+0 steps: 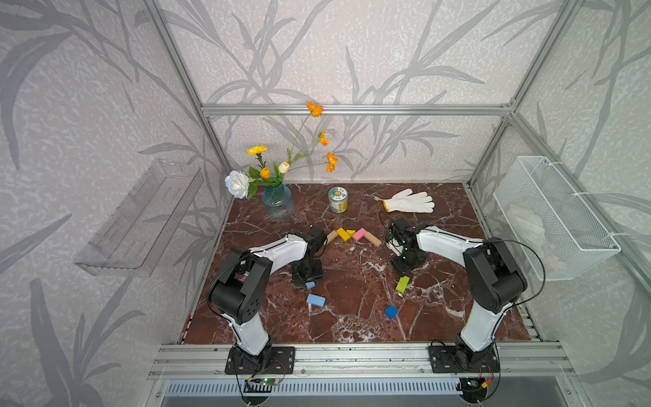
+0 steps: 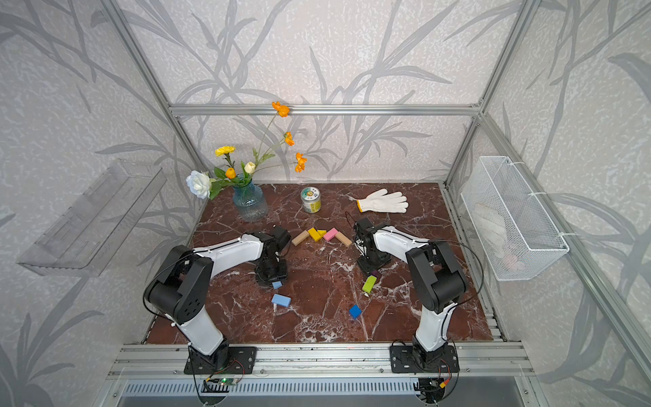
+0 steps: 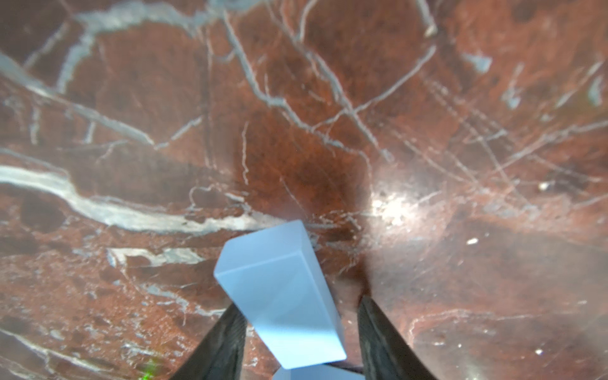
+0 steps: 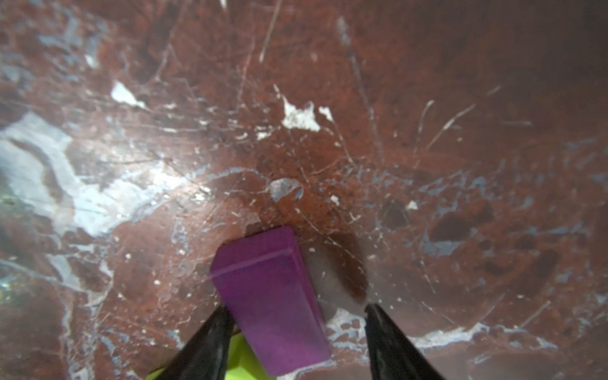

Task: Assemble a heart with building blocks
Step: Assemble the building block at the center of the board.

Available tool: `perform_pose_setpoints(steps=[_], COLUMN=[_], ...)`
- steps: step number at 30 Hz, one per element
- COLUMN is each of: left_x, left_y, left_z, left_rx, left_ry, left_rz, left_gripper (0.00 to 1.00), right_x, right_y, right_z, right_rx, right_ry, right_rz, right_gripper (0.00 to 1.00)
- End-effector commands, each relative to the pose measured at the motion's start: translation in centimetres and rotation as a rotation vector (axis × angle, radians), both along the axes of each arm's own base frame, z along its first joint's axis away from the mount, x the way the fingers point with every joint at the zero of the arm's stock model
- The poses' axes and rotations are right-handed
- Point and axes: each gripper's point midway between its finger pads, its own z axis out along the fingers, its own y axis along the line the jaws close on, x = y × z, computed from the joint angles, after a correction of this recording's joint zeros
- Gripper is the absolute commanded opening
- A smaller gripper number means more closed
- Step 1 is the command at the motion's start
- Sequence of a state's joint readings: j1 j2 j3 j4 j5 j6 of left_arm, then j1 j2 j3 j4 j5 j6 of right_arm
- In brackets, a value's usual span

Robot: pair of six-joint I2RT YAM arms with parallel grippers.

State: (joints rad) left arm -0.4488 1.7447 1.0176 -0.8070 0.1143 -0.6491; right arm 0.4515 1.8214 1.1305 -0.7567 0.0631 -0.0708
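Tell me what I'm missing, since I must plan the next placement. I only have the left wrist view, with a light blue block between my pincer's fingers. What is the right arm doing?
Observer: The right pincer straddles a purple block, with a gap at one finger.
Operator: How far along is the heart?
Observer: A zigzag row of five blocks lies mid-table: tan, yellow, yellow, pink, tan.
Operator: Any loose blocks?
Observer: A lime green block lies beside the right pincer, and a dark blue block lies nearer the arm bases.
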Motion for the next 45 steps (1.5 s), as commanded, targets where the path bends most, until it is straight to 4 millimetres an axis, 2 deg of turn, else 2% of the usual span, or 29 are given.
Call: perform_pose_setpoints(steps=[1, 4, 11, 13, 15, 20, 24, 30, 36, 45], left_x=[-0.6, -0.6, -0.4, -0.2, -0.2, 0.1, 0.5, 1.7, 2.8, 4.5], left_y=[0.5, 0.4, 0.4, 0.3, 0.3, -0.4, -0.8, -2.2, -3.3, -4.6], left_z=[-4.1, -4.6, -5.2, -5.3, -5.3, -5.4, -5.1, -4.7, -4.2, -3.4], left_rx=[0.024, 0.025, 0.03, 0.03, 0.029, 0.001, -0.016, -0.07, -0.11, -0.141], left_ry=[0.047, 0.063, 0.069, 0.067, 0.07, 0.068, 0.058, 0.036, 0.028, 0.02], left_rz=[-0.005, -0.012, -0.024, -0.027, -0.029, -0.013, -0.002, 0.034, 0.072, 0.111], left_gripper=[0.48, 0.43, 0.39, 0.38, 0.36, 0.29, 0.27, 0.24, 0.23, 0.23], right_x=[-1.0, -1.1, -0.9, -0.9, -0.9, -0.9, -0.5, 0.5, 1.6, 1.3], right_y=[-0.5, -0.6, -0.5, -0.4, 0.1, 0.8, 1.8, 3.7, 5.4, 7.7], right_z=[-1.2, -1.5, -1.4, -1.2, -1.1, -0.8, 0.3, 1.6, 2.4, 1.7], right_rx=[-0.028, -0.032, -0.035, -0.029, -0.009, 0.029, 0.092, 0.177, 0.213, 0.213], right_ry=[0.058, 0.074, 0.074, 0.081, 0.089, 0.098, 0.081, 0.092, 0.101, 0.162], right_rz=[-0.022, -0.027, -0.047, -0.064, -0.086, -0.16, -0.262, -0.464, -0.576, -0.74], right_gripper=[0.57, 0.51, 0.28, 0.18, 0.0, 0.0, 0.0, 0.0, 0.0, 0.0])
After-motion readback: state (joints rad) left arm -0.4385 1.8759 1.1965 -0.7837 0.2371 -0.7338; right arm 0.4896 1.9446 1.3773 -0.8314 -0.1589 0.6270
